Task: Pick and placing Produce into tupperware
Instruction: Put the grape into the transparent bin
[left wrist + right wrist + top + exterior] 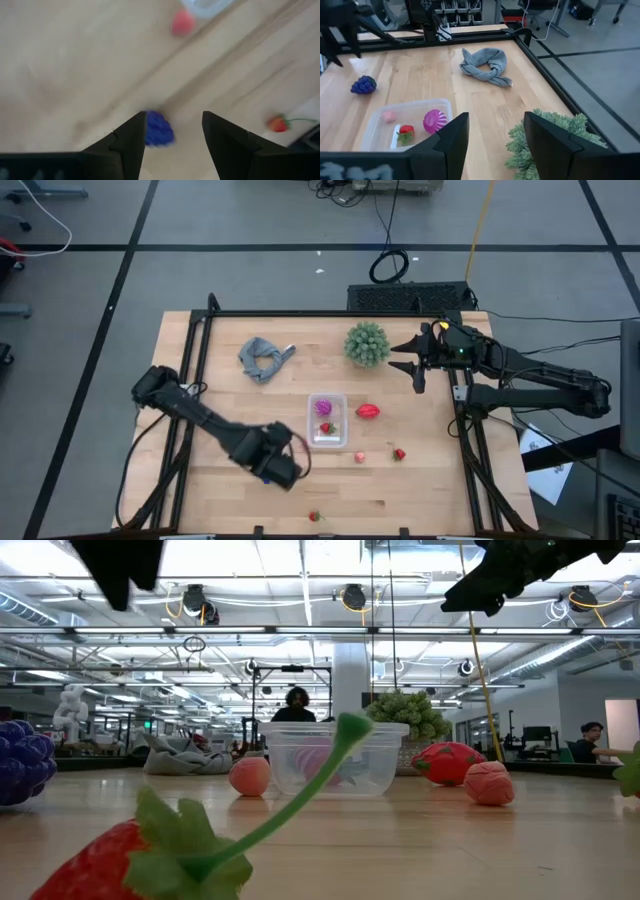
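Clear tupperware (327,421) mid-table, magenta and red produce (324,408) inside (others scattered nearby)

Tupperware (327,421) opening is left unobstructed from above. Its far side is flanked by green plant (367,344) and grey cloth (265,358). Bare table (420,480) is offered along the near edge and right corner; near-left approach is blocked by left arm (215,430).

Purple grapes (22,768) cut off at low view's left edge, hidden under left hand (283,470) from above, blurred in left wrist view, near strawberry (135,858) cropped at bottom
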You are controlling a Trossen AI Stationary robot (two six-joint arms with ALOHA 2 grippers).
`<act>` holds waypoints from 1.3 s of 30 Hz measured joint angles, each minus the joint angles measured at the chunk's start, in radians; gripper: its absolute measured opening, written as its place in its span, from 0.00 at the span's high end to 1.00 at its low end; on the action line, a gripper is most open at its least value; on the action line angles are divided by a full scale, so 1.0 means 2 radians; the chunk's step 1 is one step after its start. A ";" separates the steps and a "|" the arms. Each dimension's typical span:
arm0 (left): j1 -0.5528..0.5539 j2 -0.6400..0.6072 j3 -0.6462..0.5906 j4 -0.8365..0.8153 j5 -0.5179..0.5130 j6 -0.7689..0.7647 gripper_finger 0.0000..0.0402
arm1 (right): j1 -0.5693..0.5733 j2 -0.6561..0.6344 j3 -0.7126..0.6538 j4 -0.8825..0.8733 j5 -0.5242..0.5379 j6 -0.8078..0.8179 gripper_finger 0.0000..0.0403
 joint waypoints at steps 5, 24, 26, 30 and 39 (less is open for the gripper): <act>-0.041 0.007 0.000 0.004 0.002 -0.177 0.52 | 0.000 0.000 0.000 0.000 0.000 -0.023 0.55; -0.076 0.051 -0.001 0.000 0.003 -0.373 0.57 | 0.000 0.000 0.000 -0.008 0.000 0.037 0.55; -0.074 0.051 0.000 0.002 0.001 -0.362 0.57 | 0.000 -0.001 0.000 -0.007 0.000 0.038 0.55; -0.074 0.052 0.000 0.001 -0.009 -0.353 0.57 | 0.000 -0.001 0.000 -0.007 0.000 0.035 0.55; -0.073 0.052 0.000 0.001 -0.016 -0.365 0.56 | 0.000 -0.001 0.000 -0.007 -0.001 0.034 0.55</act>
